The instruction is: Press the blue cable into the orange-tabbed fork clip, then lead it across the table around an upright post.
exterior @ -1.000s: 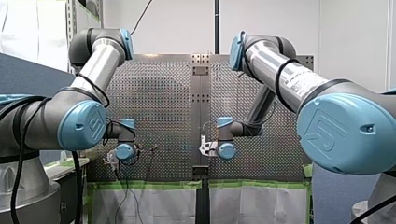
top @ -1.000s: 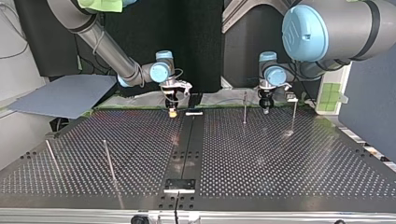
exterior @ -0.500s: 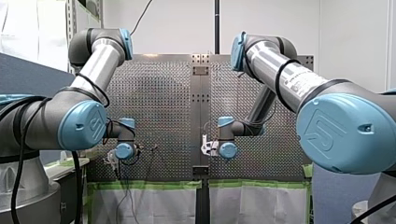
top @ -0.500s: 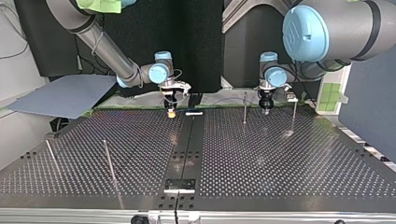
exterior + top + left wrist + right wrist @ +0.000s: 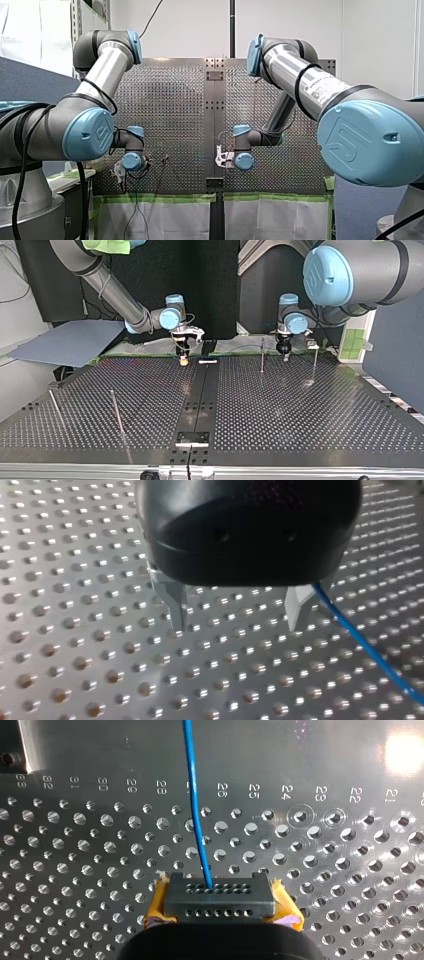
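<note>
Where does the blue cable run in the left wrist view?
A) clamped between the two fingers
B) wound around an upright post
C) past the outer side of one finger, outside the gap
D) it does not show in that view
C: the blue cable runs past the outer side of one of the fingers of my left gripper, which stand open with only the perforated table between them.
</note>
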Available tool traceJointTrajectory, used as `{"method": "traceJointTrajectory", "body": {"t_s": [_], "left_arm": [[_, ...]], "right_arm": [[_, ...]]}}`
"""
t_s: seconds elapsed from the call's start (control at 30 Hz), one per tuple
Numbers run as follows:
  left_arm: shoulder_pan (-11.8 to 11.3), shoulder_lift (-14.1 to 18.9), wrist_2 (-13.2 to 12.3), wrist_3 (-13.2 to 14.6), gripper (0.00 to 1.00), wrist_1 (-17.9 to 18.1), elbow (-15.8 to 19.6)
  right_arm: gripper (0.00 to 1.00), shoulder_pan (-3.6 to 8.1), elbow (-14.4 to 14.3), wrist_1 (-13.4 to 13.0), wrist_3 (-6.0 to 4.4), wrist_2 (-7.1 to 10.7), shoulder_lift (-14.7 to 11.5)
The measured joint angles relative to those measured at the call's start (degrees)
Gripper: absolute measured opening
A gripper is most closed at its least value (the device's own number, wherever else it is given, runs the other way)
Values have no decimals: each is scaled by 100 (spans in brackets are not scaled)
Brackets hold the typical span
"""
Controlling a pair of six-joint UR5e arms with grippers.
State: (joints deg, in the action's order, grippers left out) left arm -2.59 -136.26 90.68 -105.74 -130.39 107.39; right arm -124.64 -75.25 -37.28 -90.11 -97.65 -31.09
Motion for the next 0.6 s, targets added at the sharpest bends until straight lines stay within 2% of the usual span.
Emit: {"method": "traceJointTrajectory", "body": {"t_s": [0.17, 0.33, 0.6], "left_arm": [[18, 1, -206, 289, 97, -327, 5], [15, 44, -296, 482, 97, -639, 46], [-9, 428, -315, 526, 97, -1019, 319]], "right_arm": [[0, -1, 0, 6, 0, 0, 1], [0, -1, 1, 6, 0, 0, 7], [0, 4, 0, 12, 1, 0, 9]]}}
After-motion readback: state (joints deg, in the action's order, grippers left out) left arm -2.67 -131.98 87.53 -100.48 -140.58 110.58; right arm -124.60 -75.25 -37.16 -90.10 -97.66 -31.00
